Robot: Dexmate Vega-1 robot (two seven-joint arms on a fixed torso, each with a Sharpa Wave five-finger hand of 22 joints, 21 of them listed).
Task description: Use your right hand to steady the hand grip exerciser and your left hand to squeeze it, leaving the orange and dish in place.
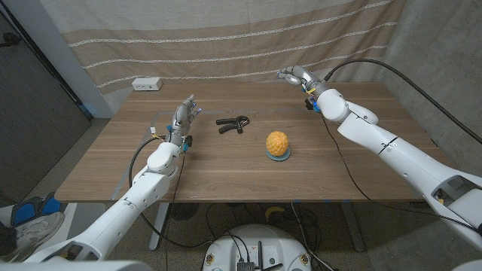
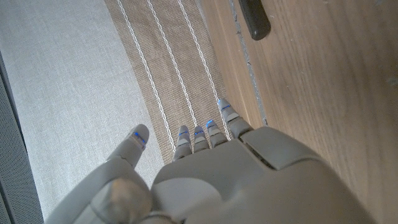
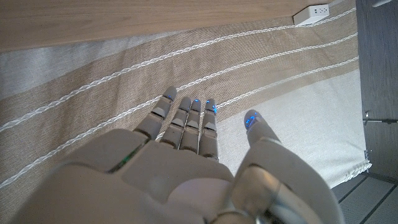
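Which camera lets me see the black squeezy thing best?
The head view: the whole hand grip exerciser lies on the table, both handles showing, beside the orange. The left wrist view catches what looks like one handle end. I can't spot it in the right wrist view.

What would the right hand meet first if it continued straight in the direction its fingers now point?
Probably the striped curtain behind the table. In the right wrist view the right hand is open, its fingers aimed at the cloth with nothing between. How far the cloth is, I cannot tell.
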